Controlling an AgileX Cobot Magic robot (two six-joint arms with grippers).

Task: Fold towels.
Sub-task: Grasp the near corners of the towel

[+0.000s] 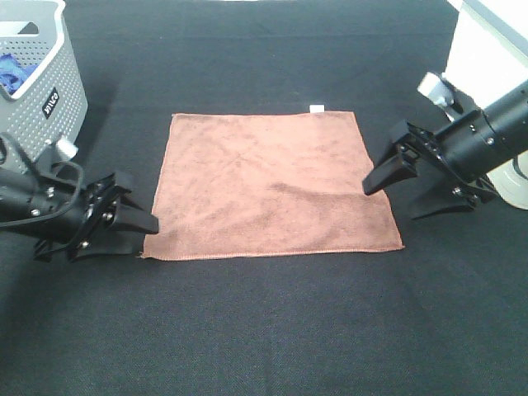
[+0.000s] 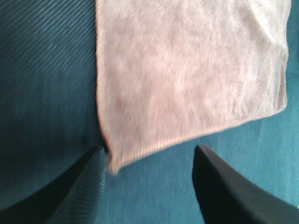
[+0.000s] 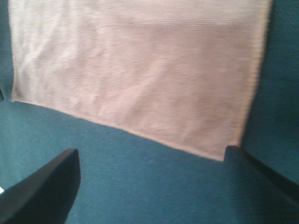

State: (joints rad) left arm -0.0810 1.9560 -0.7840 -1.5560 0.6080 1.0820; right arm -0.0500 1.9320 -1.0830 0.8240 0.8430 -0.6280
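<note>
- A grey basket (image 1: 49, 91) stands at the far left of the dark worktop (image 1: 264, 330), with a blue cloth (image 1: 10, 70) inside.
- The left claw (image 1: 147, 235) sits low at the near left corner of the towel. Its jaws are apart and hold nothing. The corner lies just beside one finger.
- The reddish-brown towel (image 1: 264, 186) lies flat and spread out in the middle of the worktop.
- A small white tag (image 1: 316, 108) sticks out from its far edge.
- The right claw (image 1: 389, 205) is by the towel's right edge, with its jaws wide apart and empty.
</note>
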